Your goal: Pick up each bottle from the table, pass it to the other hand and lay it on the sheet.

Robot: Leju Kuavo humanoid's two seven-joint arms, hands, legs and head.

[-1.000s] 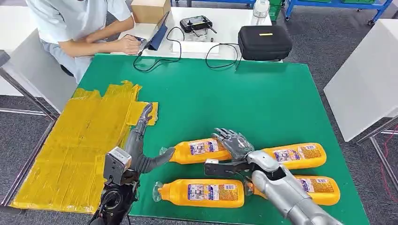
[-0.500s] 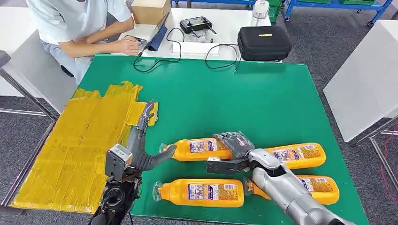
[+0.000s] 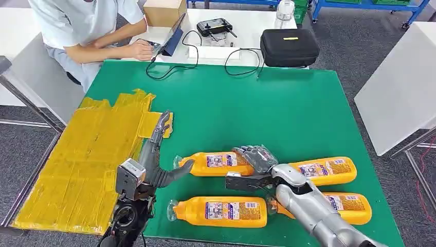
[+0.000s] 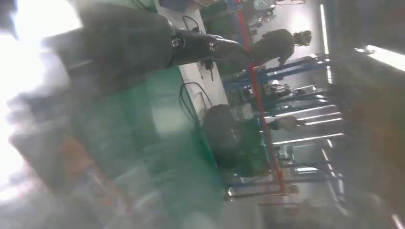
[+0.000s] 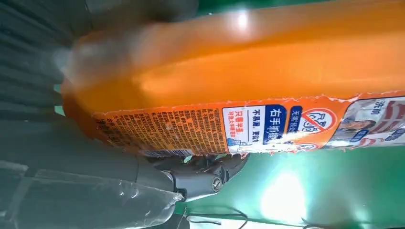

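Observation:
Several orange bottles lie on the green table (image 3: 257, 103). My right hand (image 3: 257, 157) curls its fingers over the base end of the back-left bottle (image 3: 218, 162), which lies on the table. The right wrist view shows that bottle (image 5: 239, 71) close up, with a finger along its far side. My left hand (image 3: 154, 159) is open at the edge of the yellow sheet (image 3: 77, 159), its thumb reaching toward that bottle's cap. The left wrist view is blurred, with dark fingers (image 4: 143, 47) over green. Other bottles lie at back right (image 3: 324, 171), front left (image 3: 221, 211) and front right (image 3: 352, 208).
A person sits at a laptop (image 3: 172, 33) on the white table beyond the far left corner. A black case (image 3: 289, 46), a controller (image 3: 216, 24), a cardboard box (image 3: 164, 10) and cables lie there. Another white table (image 3: 406, 87) stands to the right.
My right hand's fingers, spread above the back-left bottle a second ago, have curled down over its base end. The left hand has barely moved.

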